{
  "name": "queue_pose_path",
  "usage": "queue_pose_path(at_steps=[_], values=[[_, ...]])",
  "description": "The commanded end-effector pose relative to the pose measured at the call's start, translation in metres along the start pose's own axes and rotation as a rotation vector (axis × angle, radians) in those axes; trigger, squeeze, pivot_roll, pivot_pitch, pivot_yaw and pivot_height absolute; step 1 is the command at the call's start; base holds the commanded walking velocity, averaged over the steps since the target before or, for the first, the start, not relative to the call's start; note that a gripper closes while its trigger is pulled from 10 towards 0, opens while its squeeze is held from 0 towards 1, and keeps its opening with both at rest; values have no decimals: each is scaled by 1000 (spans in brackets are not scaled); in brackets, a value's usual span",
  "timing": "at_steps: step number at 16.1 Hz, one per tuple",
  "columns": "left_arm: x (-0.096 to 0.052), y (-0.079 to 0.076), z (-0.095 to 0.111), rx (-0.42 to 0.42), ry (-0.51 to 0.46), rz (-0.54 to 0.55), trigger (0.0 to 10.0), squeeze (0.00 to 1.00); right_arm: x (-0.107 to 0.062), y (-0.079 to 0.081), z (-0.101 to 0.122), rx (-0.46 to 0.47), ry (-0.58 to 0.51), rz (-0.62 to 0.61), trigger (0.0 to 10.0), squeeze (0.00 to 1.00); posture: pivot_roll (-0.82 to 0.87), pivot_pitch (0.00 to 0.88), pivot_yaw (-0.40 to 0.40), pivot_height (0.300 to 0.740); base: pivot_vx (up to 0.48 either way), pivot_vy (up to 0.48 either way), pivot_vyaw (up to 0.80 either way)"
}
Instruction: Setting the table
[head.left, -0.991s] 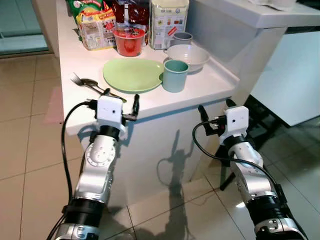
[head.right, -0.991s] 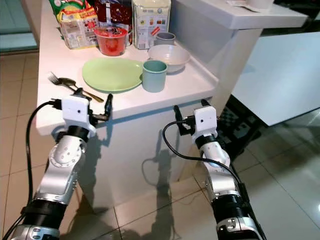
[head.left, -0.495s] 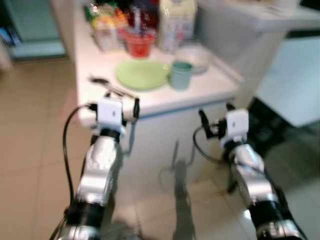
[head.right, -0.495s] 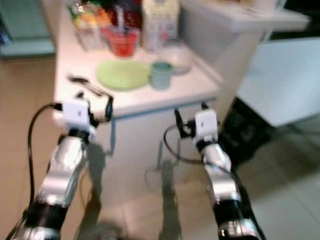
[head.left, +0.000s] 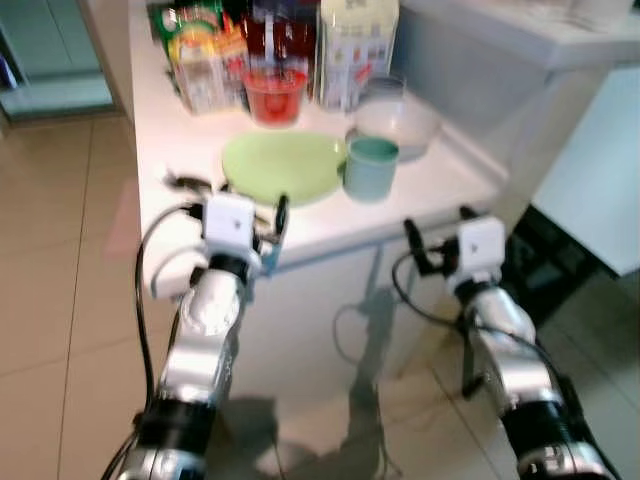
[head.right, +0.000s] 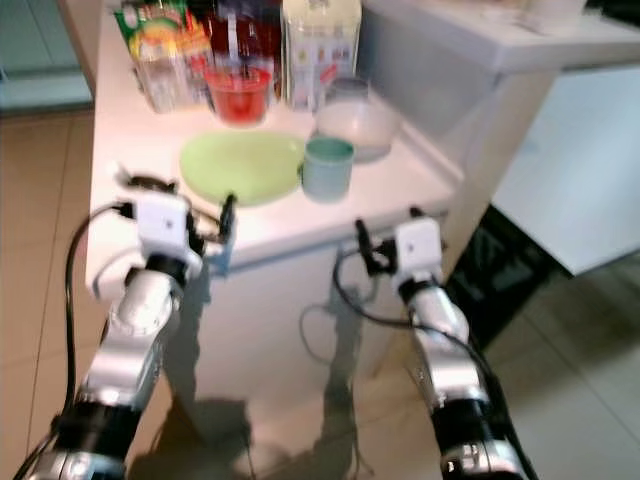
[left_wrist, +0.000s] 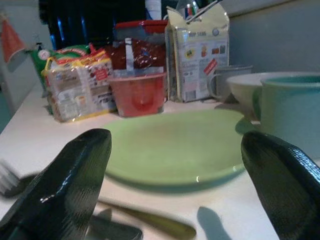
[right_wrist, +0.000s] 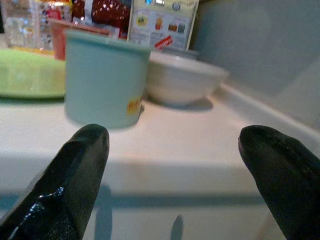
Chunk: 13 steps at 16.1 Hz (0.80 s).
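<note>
On the white counter (head.left: 160, 130) lie a light green plate (head.left: 285, 167), a teal cup (head.left: 370, 168) at its right, a white bowl (head.left: 397, 118) behind the cup and a red cup (head.left: 273, 96). A fork and spoon (head.left: 190, 183) rest left of the plate. My left gripper (head.left: 232, 205) is open at the counter's front edge, facing the plate (left_wrist: 175, 145) with the cutlery (left_wrist: 145, 222) just before it. My right gripper (head.left: 437, 222) is open in front of the counter's front right corner, facing the teal cup (right_wrist: 105, 77) and the bowl (right_wrist: 182, 77).
Food packets (head.left: 200, 60) and a carton (head.left: 355, 50) stand along the back of the counter. A raised ledge (head.left: 520, 40) borders the counter on the right. A white table (head.left: 600, 180) and a dark chair (head.left: 530, 240) are at the right, over tiled floor (head.left: 60, 300).
The camera has moved and the blur has eased. The counter now sits closer, and both open grippers are nearer its front edge.
</note>
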<state>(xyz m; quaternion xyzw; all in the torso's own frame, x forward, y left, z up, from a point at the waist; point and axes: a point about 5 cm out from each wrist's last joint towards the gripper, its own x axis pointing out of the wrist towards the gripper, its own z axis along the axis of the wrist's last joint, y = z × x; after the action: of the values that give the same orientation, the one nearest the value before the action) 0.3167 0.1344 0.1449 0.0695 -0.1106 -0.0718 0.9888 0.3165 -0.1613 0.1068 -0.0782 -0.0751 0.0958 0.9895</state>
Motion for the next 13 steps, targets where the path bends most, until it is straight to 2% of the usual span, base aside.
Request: queue_pose_path(at_steps=[1,4,13], values=[[2,9,4,23,-9,17,10000,0,5,6,7,3,-23,20,10000,0,104,0,-35,740,326,0,0],[1,8,3,9,-5,5,10000,0,4,6,6,7,-19,18,10000,0,105,0,-31,740,475,0,0],[3,12,-2,69,46,-23,10000,0,2,6,6,18,-16,11,10000,0,102,0,-22,740,0,0,0]])
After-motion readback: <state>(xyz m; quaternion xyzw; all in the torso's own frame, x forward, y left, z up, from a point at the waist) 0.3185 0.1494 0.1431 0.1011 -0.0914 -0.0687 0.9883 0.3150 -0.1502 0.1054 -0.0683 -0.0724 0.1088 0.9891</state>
